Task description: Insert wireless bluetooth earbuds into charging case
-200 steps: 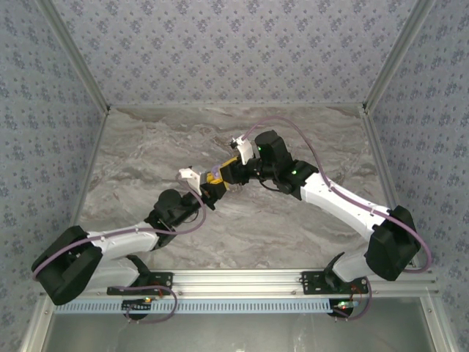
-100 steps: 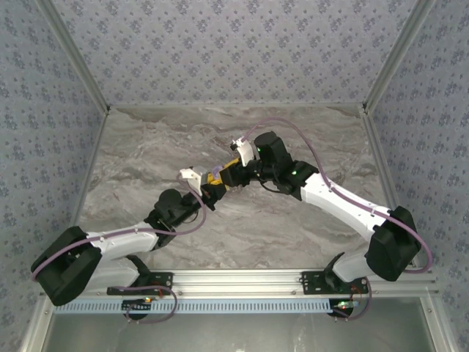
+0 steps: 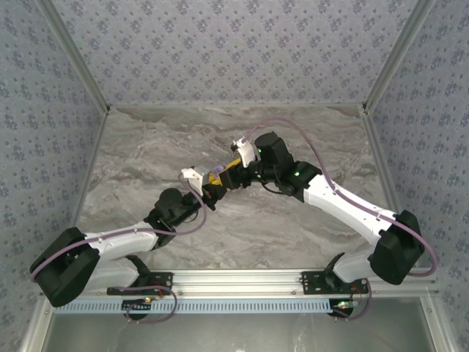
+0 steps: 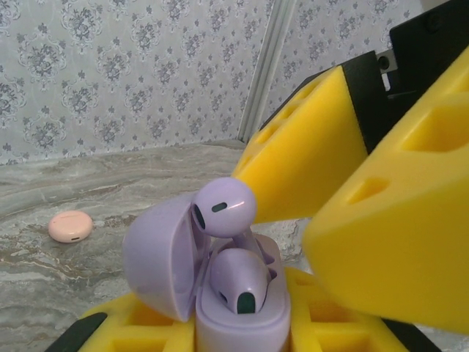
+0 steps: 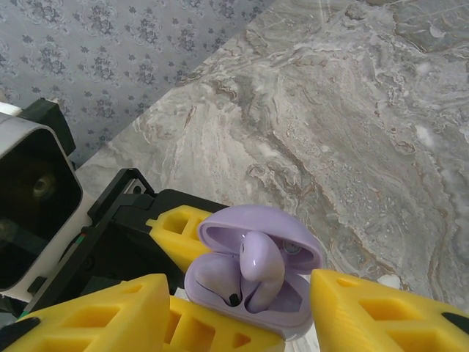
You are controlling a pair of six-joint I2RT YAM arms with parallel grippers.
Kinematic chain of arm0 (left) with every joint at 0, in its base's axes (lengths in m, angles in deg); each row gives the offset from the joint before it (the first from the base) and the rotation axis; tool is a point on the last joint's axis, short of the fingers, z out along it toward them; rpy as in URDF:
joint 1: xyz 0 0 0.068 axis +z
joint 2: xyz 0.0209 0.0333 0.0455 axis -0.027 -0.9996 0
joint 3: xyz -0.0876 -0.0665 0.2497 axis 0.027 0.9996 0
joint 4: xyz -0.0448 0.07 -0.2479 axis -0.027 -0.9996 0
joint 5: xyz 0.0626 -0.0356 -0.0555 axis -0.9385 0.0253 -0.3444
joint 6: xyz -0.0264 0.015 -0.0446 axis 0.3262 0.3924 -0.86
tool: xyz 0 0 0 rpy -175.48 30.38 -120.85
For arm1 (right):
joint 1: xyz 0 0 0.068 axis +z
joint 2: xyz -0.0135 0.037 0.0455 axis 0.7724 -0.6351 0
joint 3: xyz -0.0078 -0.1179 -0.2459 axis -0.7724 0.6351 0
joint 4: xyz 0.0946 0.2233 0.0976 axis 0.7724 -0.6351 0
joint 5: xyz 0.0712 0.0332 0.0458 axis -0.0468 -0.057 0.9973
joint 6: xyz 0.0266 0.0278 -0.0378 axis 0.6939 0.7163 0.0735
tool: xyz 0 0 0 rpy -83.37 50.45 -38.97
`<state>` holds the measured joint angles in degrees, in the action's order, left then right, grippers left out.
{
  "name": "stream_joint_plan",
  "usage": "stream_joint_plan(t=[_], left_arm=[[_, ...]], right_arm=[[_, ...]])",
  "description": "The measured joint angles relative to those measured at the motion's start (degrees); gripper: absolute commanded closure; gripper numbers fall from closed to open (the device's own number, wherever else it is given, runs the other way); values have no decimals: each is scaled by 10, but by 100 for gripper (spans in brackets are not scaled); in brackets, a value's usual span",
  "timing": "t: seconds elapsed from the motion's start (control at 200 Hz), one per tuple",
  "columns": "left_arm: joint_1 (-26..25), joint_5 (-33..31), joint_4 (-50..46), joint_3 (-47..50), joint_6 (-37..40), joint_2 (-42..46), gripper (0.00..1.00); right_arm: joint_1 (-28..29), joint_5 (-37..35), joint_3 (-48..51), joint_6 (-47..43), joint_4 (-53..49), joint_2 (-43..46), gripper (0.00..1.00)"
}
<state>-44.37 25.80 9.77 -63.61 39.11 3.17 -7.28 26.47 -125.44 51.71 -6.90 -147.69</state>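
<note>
Over the marbled surface [image 3: 146, 147] the left gripper [image 3: 214, 189] and right gripper [image 3: 231, 174] are seen close together. By the left wrist, the charging case [image 4: 165, 264] is shown clenched in the left gripper, with one earbud [image 4: 223, 209] standing high. By the right wrist, the right gripper is shown released around it. Seating it by a gentle press is probably needed.

Both arms reach inward from their bases and meet mid-workspace, forearms angled toward each other, elbows low. The left end effector [image 3: 212, 192] has its yellow pads clamped on the charging case [image 4: 242, 326] (gripped low, at its base). The right end effector [image 3: 229, 176] tilts down facing it, its pads [image 5: 95, 315] spread well apart, gripping nothing.
</note>
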Motion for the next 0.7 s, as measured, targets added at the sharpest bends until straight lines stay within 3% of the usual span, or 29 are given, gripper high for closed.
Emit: stream_joint_plan(t=[0.7], left_arm=[[-10, 12, -23, -7, 28, 1, 76]], right_arm=[[0, -49, -10, 0, -33, 14, 45]])
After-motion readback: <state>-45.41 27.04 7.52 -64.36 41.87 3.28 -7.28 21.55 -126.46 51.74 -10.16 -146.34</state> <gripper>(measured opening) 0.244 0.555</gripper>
